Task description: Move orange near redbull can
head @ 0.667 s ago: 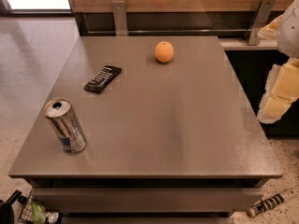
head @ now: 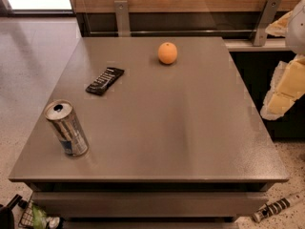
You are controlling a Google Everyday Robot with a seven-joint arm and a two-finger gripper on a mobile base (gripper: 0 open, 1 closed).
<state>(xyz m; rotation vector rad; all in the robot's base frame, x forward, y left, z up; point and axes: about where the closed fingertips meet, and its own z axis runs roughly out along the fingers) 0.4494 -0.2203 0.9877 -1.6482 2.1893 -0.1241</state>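
The orange (head: 167, 53) is small and round and sits on the grey table (head: 171, 123) near its far edge, right of centre. The redbull can (head: 67, 128), silver with blue patches, stands upright near the table's front left corner, far from the orange. White and cream parts of my arm (head: 285, 87) show at the right edge, beside the table and off its surface. My gripper is in view at that right edge. Nothing is held in sight.
A flat black remote-like bar (head: 105, 80) lies on the table's left side, between the orange and the can. A wooden wall with metal brackets (head: 121, 17) runs behind the table. A striped stick (head: 279, 206) and a wire basket (head: 33, 217) lie on the floor in front.
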